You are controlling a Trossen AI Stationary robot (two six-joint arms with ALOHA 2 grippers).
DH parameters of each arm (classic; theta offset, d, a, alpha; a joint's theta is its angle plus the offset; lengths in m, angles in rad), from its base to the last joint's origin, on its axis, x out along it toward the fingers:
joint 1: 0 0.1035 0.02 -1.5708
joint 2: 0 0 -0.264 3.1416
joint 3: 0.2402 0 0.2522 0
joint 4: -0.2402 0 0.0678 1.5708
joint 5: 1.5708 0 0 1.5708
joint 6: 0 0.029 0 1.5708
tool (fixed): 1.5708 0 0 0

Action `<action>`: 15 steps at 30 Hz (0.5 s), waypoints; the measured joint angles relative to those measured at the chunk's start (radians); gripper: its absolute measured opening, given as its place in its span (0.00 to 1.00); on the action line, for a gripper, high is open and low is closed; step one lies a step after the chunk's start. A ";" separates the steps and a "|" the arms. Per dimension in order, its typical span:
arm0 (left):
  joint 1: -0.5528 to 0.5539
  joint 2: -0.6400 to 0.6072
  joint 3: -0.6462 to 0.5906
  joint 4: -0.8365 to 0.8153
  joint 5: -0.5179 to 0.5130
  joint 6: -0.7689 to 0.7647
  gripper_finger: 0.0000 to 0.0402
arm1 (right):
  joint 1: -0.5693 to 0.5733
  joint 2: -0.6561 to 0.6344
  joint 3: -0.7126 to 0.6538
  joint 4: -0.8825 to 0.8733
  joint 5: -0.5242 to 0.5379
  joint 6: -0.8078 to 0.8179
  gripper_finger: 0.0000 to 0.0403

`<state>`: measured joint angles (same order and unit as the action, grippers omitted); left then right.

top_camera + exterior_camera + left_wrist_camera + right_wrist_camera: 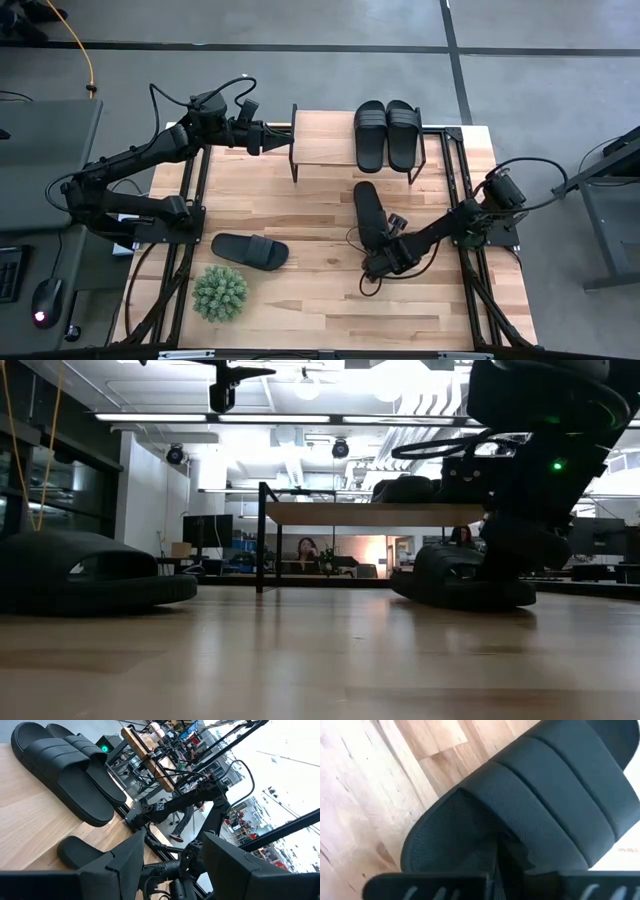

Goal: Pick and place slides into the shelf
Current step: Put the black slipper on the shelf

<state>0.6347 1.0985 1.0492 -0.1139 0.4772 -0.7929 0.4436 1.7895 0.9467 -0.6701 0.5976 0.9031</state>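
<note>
The shelf [322,138] stands at the table's far side, and two black slides [387,135] lie side by side on the right part of its plank top. A third slide [366,212] lies lengthwise on the table in front of the shelf. My right gripper [384,254] is down at its near end, shut on it. The fourth slide [250,251] lies flat on its sole toward the near left. My left gripper [283,140] hovers open at the shelf's left end; in its wrist view [175,855] its fingers stand apart over nothing. My right gripper is on the third slide's near end [485,845], behind the ribbed strap [555,795], coming slanting down from the table's near right. The fingers seem closed at the sole's edge, but the slide itself hides the contact. The slide [460,578] lies with its sole on the table.
A small spiky green plant [220,292] stands near the front left, close to the fourth slide. The shelf's left half [315,125] is bare wood. Black frame rails [190,240] run along both table sides. A person sits far off in the room [305,550].
</note>
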 joint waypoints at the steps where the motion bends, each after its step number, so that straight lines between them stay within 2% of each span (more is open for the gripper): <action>1: 0.000 0.000 0.000 0.000 0.000 0.000 0.46 | 0.000 0.001 0.001 -0.004 0.000 0.009 0.02; 9: 0.000 0.000 0.000 -0.001 -0.019 0.028 0.46 | 0.001 0.000 0.086 -0.024 0.004 -0.037 0.00; 15: 0.000 0.000 0.000 -0.001 -0.018 0.037 0.46 | 0.007 0.000 0.157 -0.153 0.019 0.007 0.00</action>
<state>0.6346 1.0985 1.0489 -0.1152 0.4587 -0.7555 0.4504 1.7893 1.1041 -0.8231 0.6161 0.9103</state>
